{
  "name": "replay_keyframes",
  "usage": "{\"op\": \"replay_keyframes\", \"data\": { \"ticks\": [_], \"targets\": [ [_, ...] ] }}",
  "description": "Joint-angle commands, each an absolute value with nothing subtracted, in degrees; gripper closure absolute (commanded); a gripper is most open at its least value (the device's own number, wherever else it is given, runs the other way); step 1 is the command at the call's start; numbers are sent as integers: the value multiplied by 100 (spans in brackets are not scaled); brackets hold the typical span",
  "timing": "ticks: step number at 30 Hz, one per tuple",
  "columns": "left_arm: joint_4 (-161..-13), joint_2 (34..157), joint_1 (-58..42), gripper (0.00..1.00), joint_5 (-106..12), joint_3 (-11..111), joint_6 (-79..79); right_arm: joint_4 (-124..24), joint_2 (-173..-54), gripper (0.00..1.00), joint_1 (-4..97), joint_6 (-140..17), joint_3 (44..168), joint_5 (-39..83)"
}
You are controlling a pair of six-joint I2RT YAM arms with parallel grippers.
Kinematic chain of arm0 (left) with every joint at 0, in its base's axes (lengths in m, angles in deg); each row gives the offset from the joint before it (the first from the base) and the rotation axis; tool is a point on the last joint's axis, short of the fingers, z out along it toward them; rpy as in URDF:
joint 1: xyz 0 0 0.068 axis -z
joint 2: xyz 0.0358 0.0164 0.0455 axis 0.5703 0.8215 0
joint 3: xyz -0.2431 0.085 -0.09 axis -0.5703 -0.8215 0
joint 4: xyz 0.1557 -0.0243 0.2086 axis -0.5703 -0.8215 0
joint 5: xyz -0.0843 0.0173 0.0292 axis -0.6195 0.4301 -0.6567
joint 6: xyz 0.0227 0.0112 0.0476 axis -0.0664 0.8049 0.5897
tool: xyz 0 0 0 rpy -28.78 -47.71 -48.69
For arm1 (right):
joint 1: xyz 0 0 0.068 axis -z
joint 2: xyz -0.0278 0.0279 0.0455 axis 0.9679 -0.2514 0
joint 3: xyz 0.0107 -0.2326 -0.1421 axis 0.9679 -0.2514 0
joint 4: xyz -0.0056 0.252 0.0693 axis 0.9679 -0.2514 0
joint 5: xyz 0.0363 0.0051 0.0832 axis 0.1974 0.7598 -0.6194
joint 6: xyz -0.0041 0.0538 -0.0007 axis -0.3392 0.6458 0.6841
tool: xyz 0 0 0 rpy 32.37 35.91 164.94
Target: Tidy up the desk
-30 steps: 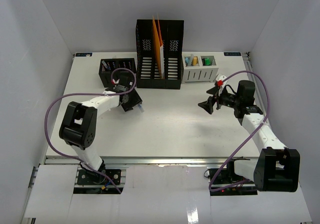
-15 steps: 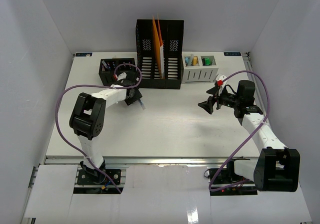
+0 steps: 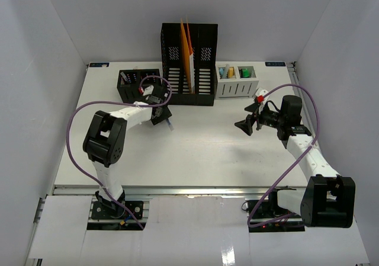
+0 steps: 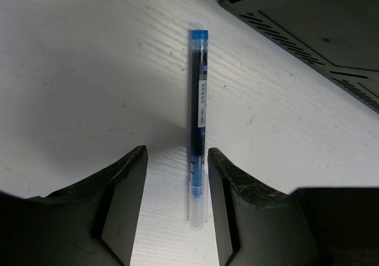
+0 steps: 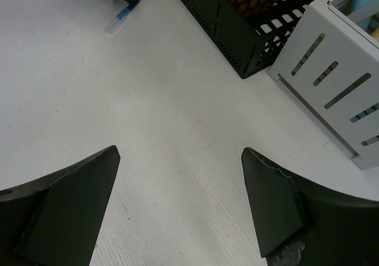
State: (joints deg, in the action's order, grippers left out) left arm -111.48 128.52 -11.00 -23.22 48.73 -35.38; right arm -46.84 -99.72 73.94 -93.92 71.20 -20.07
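A blue pen (image 4: 198, 124) lies between the fingers of the left gripper (image 4: 176, 159), pointing away from it. Just beyond stands a black file rack (image 3: 189, 64) holding orange folders (image 3: 187, 47), with a black mesh tray (image 3: 127, 79) alongside. A white slotted caddy (image 5: 337, 82) sits ahead of the right gripper (image 5: 179, 152).

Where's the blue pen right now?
The blue pen lies on the desk left of centre, in front of the black file rack; the left wrist view shows it between the open fingers of the left gripper.
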Motion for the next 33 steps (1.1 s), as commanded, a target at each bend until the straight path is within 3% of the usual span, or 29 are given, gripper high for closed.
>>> {"op": "replay_keyframes", "data": {
  "ticks": [1,12,13,16,26,33],
  "targets": [
    [-10949,12667,-1061,43,-2535,4971,-3267,-4734,-9973,10,7430,-9419,7371,-2079],
    [-11643,13543,-1064,42,-2437,5815,-3124,-4743,-9958,10,7434,-9437,7371,-2076],
    [-11699,13614,-1069,45,-2453,5870,-3076,-4745,-9953,10,7438,-9437,7371,-2072],
    [-11774,13692,-1068,70,-2529,5877,-2929,-4743,-9945,10,7439,-9437,7371,-2080],
    [-11863,13376,-1067,78,-1973,5340,-2227,-4743,-9919,10,7439,-9428,7371,-2107],
    [-11355,12326,-1062,92,-2172,4373,-1688,-4734,-9926,10,7447,-9428,7363,-2098]
  ]
}}
